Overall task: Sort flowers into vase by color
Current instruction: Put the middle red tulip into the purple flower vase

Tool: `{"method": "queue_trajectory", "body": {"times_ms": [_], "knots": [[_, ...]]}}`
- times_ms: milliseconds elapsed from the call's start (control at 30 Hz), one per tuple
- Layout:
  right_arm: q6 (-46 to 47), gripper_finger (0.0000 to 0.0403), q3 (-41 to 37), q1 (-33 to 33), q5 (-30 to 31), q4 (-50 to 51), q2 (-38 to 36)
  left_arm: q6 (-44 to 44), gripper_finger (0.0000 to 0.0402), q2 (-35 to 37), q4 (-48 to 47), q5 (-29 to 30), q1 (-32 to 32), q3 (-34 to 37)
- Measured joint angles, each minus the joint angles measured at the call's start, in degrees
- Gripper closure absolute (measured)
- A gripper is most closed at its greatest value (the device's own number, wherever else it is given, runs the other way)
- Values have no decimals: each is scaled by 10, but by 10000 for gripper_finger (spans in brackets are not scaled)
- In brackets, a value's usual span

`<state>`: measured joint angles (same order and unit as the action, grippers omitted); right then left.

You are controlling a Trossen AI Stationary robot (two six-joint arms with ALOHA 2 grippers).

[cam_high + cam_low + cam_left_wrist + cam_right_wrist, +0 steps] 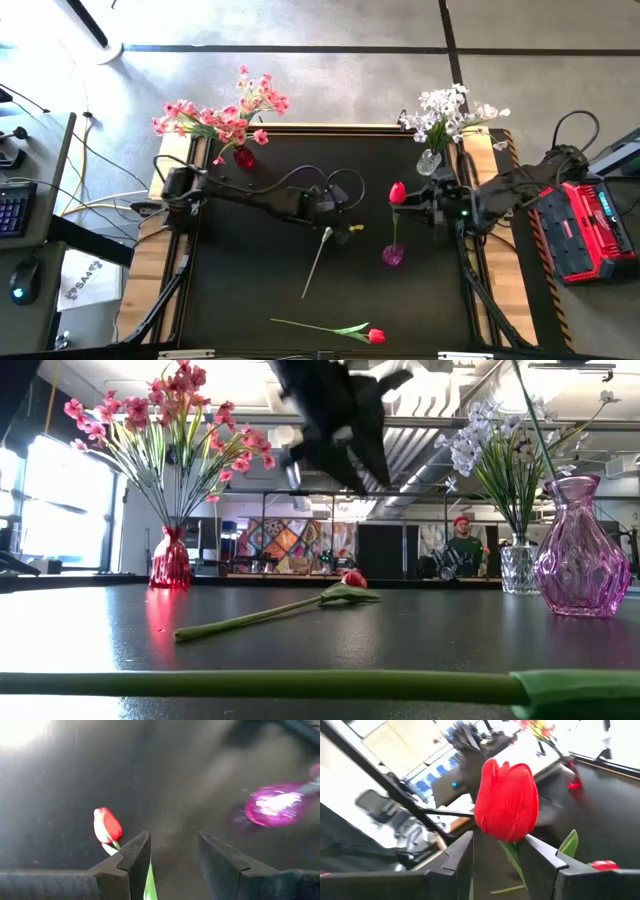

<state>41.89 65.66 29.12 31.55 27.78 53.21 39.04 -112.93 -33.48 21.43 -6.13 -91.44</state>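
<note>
A red tulip [507,802] stands with its stem in the purple vase [393,255]. My right gripper [422,200] is open, one finger on either side of that stem just under the bloom, not touching it. A second tulip [317,262] lies flat on the black table, bloom [106,825] toward the far side. My left gripper [172,857] hovers open above that bloom end, clear of it. A third tulip [330,328] lies by the near edge. Pink flowers fill the red vase [243,157]. White flowers fill the clear vase [430,160].
The red vase stands at the table's far left corner and the clear vase at its far right, close to my right arm. Bare black tabletop [240,260] spreads left of the lying tulip. A person [462,545] sits in the room beyond the table.
</note>
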Motion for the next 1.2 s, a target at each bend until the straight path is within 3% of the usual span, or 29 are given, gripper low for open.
{"method": "queue_trajectory", "body": {"times_ms": [200,400,600,767,967,1200], "knots": [[-7,265,34,37,11,-7,0,54,252,-67,1,-16,33,0],[-8,265,36,69,42,-7,0,54,252,-127,5,-91,44,0],[-4,265,36,86,51,-5,1,58,257,-139,3,-87,40,-1],[-4,265,36,94,51,-2,0,42,297,-138,1,-72,38,0],[-2,265,36,96,43,10,-8,8,388,-138,1,-76,39,0],[5,265,36,96,45,22,-9,-1,399,-138,3,-85,39,0]]}}
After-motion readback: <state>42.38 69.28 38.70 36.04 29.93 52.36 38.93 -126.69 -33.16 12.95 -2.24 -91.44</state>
